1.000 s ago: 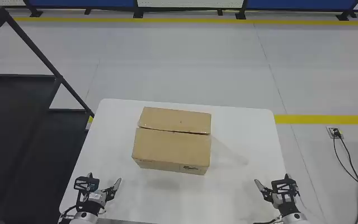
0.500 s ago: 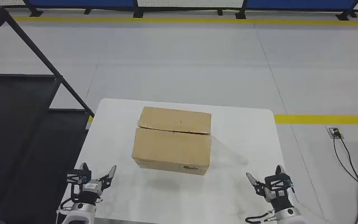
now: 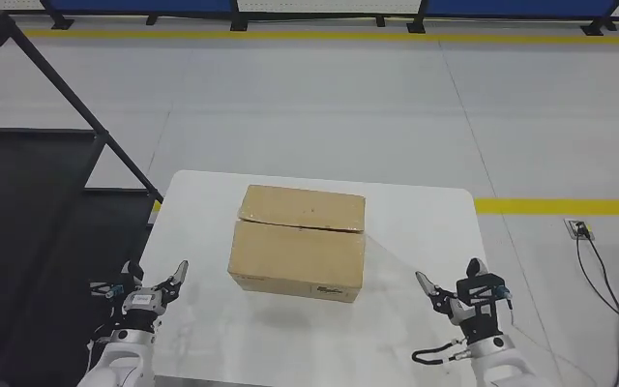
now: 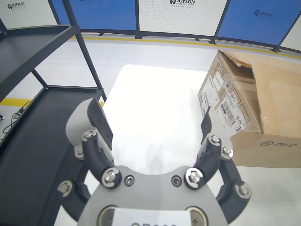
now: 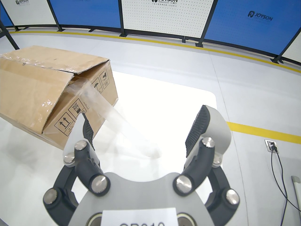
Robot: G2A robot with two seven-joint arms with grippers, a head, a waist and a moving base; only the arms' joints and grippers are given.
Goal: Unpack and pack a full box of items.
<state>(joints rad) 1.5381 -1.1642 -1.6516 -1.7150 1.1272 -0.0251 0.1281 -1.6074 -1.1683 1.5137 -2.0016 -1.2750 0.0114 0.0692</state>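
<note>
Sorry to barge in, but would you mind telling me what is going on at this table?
A two-armed robot faces a cardboard box on a white table. Its left pincer and right pincer hang open and empty, one off each end of the box, touching nothing. The flaps lie mostly closed; a loose strip of clear tape trails from one end. Nothing is unpacked yet.

We see the cardboard box [image 3: 298, 242] at frame centre on the white table [image 3: 426, 232], top flaps folded down. Left gripper [image 3: 153, 273] sits lower left and right gripper [image 3: 447, 274] lower right, both with fingers spread, apart from the box. Black rack [image 3: 39, 223] at left edge.
</note>
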